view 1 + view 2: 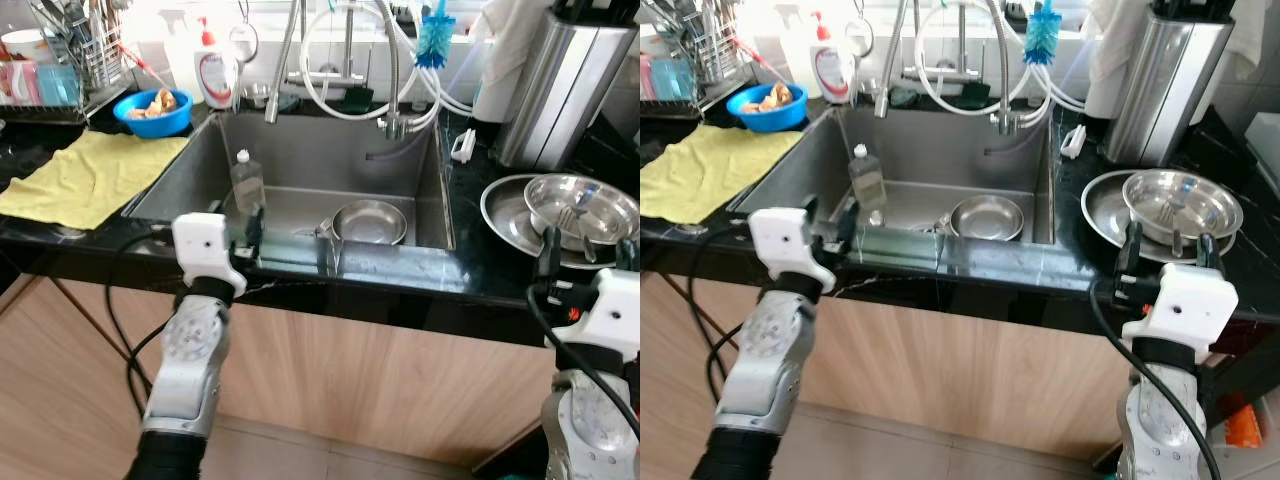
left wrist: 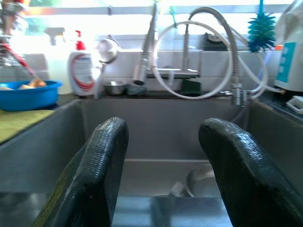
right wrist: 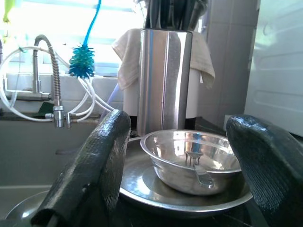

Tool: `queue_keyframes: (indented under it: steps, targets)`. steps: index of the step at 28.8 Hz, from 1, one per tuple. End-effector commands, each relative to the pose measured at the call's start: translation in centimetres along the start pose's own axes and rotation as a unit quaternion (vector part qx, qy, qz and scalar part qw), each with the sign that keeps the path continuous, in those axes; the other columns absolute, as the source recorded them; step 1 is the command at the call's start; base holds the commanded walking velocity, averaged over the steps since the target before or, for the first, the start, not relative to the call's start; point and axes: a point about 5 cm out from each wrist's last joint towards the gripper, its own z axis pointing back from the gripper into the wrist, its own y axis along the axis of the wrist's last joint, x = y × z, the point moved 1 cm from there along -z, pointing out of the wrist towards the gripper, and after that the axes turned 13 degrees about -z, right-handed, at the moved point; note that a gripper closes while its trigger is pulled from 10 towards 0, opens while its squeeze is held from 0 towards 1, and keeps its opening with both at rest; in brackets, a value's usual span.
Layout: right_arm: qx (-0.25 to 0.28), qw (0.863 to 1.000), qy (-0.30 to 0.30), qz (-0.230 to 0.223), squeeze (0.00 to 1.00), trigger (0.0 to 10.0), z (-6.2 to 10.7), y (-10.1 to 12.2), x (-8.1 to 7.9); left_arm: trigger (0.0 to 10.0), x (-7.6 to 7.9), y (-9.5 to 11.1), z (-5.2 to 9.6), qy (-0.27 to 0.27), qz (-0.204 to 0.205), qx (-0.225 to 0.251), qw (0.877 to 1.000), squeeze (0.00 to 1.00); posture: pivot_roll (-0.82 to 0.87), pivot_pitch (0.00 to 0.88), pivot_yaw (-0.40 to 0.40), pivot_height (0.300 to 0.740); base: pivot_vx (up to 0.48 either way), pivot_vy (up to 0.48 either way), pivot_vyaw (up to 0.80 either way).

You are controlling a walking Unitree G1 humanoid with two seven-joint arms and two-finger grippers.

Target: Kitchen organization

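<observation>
Your left end effector [image 1: 250,232] spread at the sink [image 1: 300,165] front edge, lower left, your right end effector [image 1: 1167,248] spread before the steel bowl [image 1: 1181,204], right.

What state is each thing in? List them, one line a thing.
Left gripper: open, at the sink's front edge.
Right gripper: open, before the steel plate.
Sink: holds a bottle and a pan.
Bottle: upright, capped.
Pan: upright on the sink floor.
Bowl: upright on the plate, a fork inside.
Plate: flat on the counter.
Cloth: spread flat.
Blue bowl: holds food.
</observation>
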Motion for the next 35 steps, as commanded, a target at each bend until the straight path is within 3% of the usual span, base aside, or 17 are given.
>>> queue_keyframes:
  steps: [1,10,17,23,35]
  targets:
    - [-0.008,1.0,-0.008,0.0,0.0,10.0,-0.2,-0.5,0.3,10.0,0.4,0.5,-0.7,-0.01,0.011,0.017,1.0,0.0,-0.07,0.0,0.048,0.74,0.0,0.0,0.0]
    - [-0.024,0.998,-0.051,-0.019,0.0,10.0,-1.6,-1.3,1.7,10.0,1.3,0.1,-0.9,-0.026,0.022,0.019,0.999,0.0,-0.07,0.0,0.048,0.74,0.0,0.0,0.0]
    - [-0.033,0.998,-0.045,-0.019,0.0,10.0,-2.0,-1.7,1.7,10.0,1.4,0.0,-0.9,-0.03,0.022,0.021,0.999,0.0,-0.07,0.0,0.045,0.74,0.0,0.0,0.0]
    - [-0.075,0.996,-0.043,-0.016,0.0,10.0,-2.0,-3.1,1.9,10.0,1.7,0.3,-0.8,-0.034,0.023,0.028,0.999,0.0,-0.06,0.0,0.043,0.74,0.0,0.0,0.0]
    - [-0.062,0.998,-0.03,-0.001,0.0,10.0,-3.2,-2.6,2.2,10.0,1.6,0.2,-0.7,-0.033,0.022,0.025,0.999,0.0,-0.06,0.0,0.041,0.74,0.0,0.0,0.0]
